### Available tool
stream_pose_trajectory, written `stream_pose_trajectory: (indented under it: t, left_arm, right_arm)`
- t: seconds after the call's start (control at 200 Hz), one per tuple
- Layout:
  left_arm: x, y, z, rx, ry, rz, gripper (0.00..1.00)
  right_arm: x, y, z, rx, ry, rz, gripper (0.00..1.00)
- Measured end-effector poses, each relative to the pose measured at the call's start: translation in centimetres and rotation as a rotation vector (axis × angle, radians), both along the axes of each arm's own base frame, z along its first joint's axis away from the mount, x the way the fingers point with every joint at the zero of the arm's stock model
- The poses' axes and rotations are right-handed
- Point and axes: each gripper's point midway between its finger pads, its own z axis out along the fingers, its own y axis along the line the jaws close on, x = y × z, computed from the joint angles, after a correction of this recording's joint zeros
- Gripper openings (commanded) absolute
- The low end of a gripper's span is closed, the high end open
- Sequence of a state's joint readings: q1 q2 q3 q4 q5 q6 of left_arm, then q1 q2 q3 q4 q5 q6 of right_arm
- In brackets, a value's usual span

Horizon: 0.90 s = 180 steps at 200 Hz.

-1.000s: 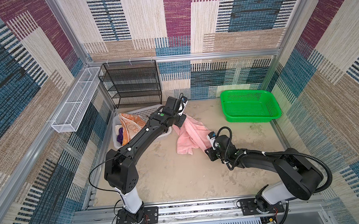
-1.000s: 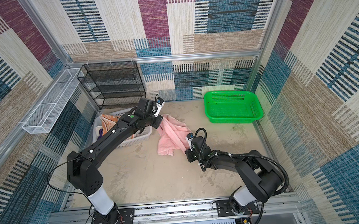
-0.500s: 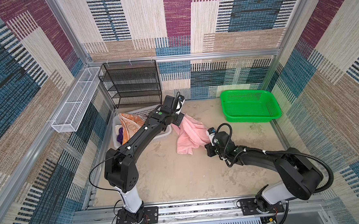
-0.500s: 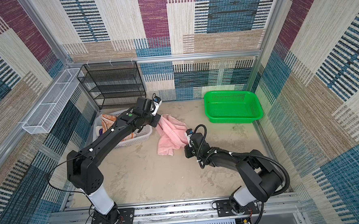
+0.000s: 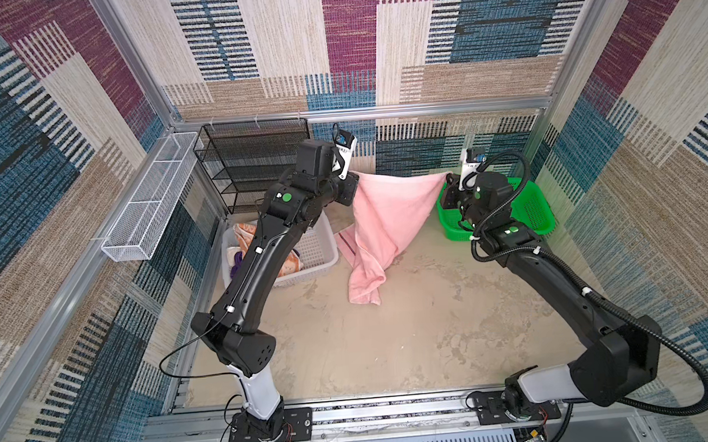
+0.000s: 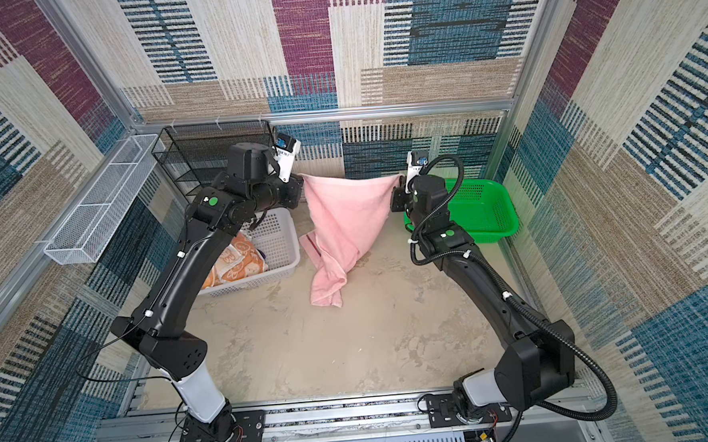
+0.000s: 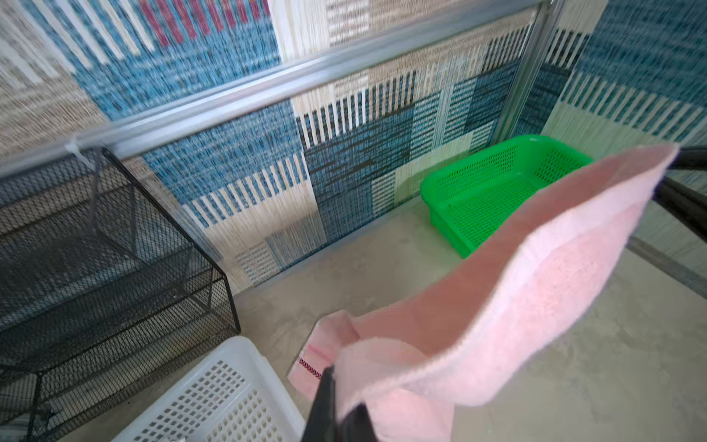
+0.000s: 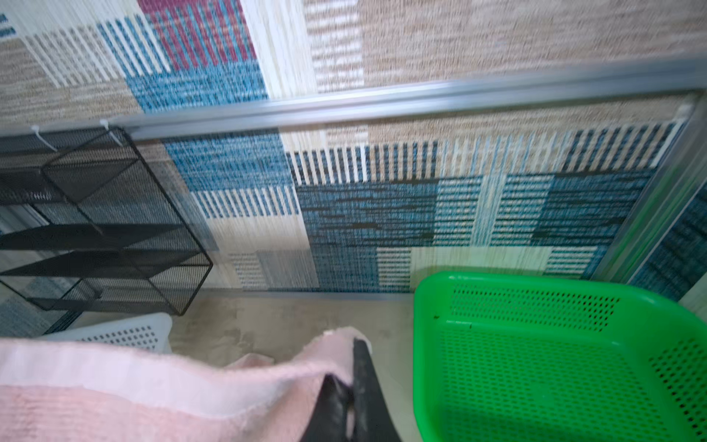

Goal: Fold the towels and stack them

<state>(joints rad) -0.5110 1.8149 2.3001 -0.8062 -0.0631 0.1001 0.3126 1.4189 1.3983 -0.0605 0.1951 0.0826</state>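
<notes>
Top views: the pink towel (image 5: 381, 224) (image 6: 344, 226) hangs stretched between both raised arms, its lower end resting on the surface (image 5: 412, 331) beside the white basket (image 5: 324, 248). Left jaws are clamped on one upper corner, right jaws on the other, in front of the green basket (image 5: 539, 216). An orange towel (image 6: 234, 265) lies in the white basket. Left wrist: jaws pinched together on the pink towel's edge. Right wrist: jaws closed tight on its corner.

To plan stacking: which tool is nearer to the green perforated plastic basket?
Right. The right tool, shut on the pink terry towel's corner, hangs beside the green basket's edge; the left tool holds the other corner, near the white plastic basket.
</notes>
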Motion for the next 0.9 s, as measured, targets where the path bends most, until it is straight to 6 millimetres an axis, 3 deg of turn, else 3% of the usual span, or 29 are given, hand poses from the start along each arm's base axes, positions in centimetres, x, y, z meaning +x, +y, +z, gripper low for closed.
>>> stream_pose_trajectory:
  t: [0.135, 0.245, 0.396, 0.561, 0.901]
  left_arm:
    - [-1.8, 0.7, 6.1, -0.066, -0.108, -0.014, 0.0]
    - [-4.3, 1.8, 9.1, -0.104, -0.154, -0.022, 0.0]
    - [-7.9, 2.8, 10.6, -0.144, -0.16, -0.065, 0.0]
    - [-11.4, 3.6, 12.0, -0.191, -0.178, -0.118, 0.0]
    - [-19.0, 5.2, 18.1, -0.35, -0.34, -0.254, 0.0]
  right_arm:
    - [-0.2, -0.7, 7.2, -0.031, -0.133, -0.02, 0.0]
    - [-1.6, -0.7, 11.4, -0.063, -0.224, 0.001, 0.0]
    - [-4.3, -0.3, 13.8, -0.11, -0.284, 0.059, 0.0]
    - [-8.8, 0.1, 16.8, -0.128, -0.375, 0.15, 0.0]
    - [-18.2, 1.3, 23.2, -0.136, -0.576, 0.362, 0.0]
